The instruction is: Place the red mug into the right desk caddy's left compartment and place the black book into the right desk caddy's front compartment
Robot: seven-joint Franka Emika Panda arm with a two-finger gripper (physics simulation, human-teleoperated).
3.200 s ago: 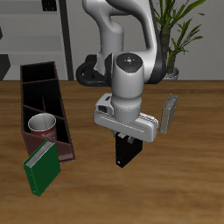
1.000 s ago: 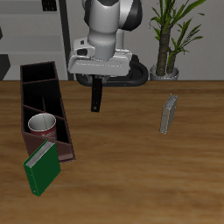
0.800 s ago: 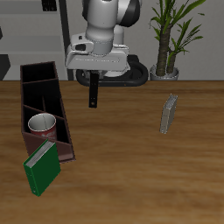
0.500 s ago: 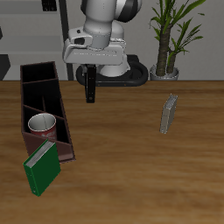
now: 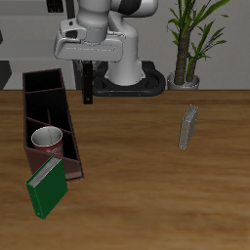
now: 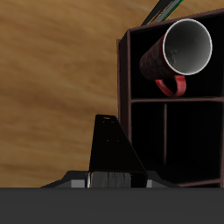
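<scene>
The large red mug with a pale swirly pattern and light grey inside (image 5: 45, 141) stands upright in one section of the long, narrow dark maroon-brown desk caddy (image 5: 39, 96), its handle (image 6: 172, 86) toward an inner divider. The small thick black hardcover book (image 5: 89, 83) hangs on end above the table, just beside the caddy's long wall.

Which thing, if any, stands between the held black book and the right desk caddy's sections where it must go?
Nothing visible does. The gripper holds the black book in the air beside the right desk caddy; only the red mug fills one section.
</scene>
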